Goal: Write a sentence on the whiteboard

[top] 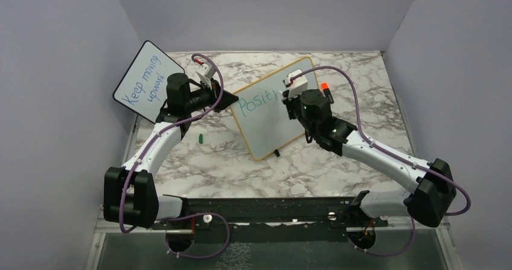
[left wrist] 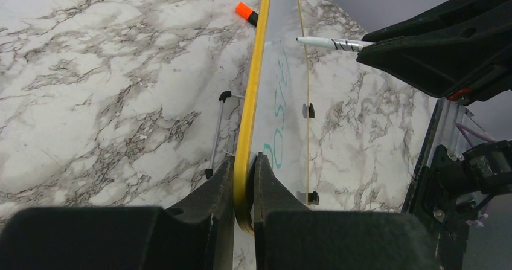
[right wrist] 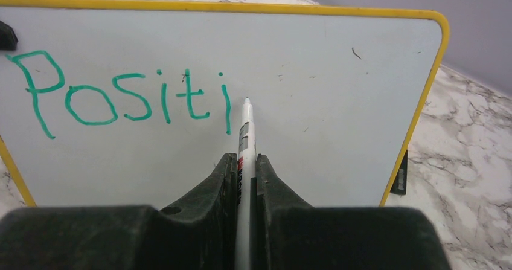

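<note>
Right gripper (right wrist: 244, 158) pinches a white marker (right wrist: 246, 128), its tip just right of the green sentence (right wrist: 127, 98), so far "Positi", on the whiteboard (right wrist: 338, 113). Left gripper (left wrist: 244, 161) is clamped on that board's yellow edge as it stands tilted mid-way across the marble table (top: 338, 167).

My left arm (top: 151, 152) reaches from its base toward one o'clock, its wrist turned to three o'clock. The left gripper (left wrist: 244, 161) is clamped on the whiteboard (left wrist: 252, 89) frame. My right arm (top: 386, 155) stretches toward ten o'clock, the right gripper (right wrist: 246, 158) pinching the marker (right wrist: 246, 128).
</note>
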